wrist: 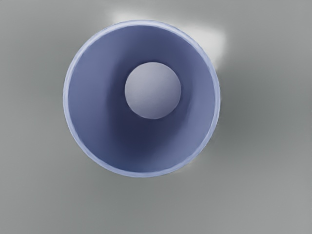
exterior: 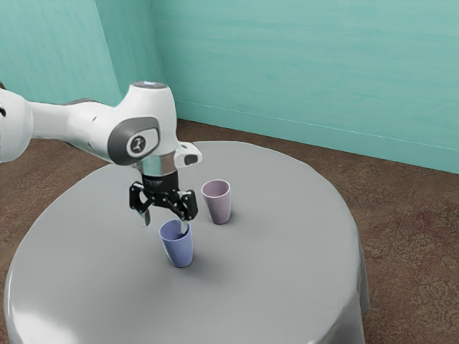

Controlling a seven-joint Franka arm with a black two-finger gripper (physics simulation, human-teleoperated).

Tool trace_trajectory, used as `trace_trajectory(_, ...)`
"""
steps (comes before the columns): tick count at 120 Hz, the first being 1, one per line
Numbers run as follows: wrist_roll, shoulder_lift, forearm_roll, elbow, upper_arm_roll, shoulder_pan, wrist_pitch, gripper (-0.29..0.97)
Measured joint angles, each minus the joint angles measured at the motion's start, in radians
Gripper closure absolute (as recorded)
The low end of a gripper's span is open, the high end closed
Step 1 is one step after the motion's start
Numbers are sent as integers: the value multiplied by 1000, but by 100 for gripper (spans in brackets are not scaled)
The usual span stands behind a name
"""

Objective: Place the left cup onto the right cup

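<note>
A blue cup (exterior: 177,247) stands upright on the round grey table (exterior: 287,272), nearer the front. A mauve cup (exterior: 216,201) stands upright just behind it, toward the exterior view's right. My gripper (exterior: 167,221) hangs above the blue cup but off to its left. It is open, with the right finger over the cup's mouth and the left finger clearly apart from the cup. In the wrist view I look straight down into the blue cup (wrist: 97,117), whose pale bottom sits nearly centred in that view.
The table's grey cloth drapes over the edge at the exterior view's right (exterior: 355,279). Brown floor and teal walls surround it. Bare tabletop lies on all sides of the two cups.
</note>
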Motion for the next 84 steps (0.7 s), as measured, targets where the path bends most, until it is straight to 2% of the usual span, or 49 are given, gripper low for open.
trace_trajectory(84, -15, 78, 5, 5, -22, -6, 105, 0)
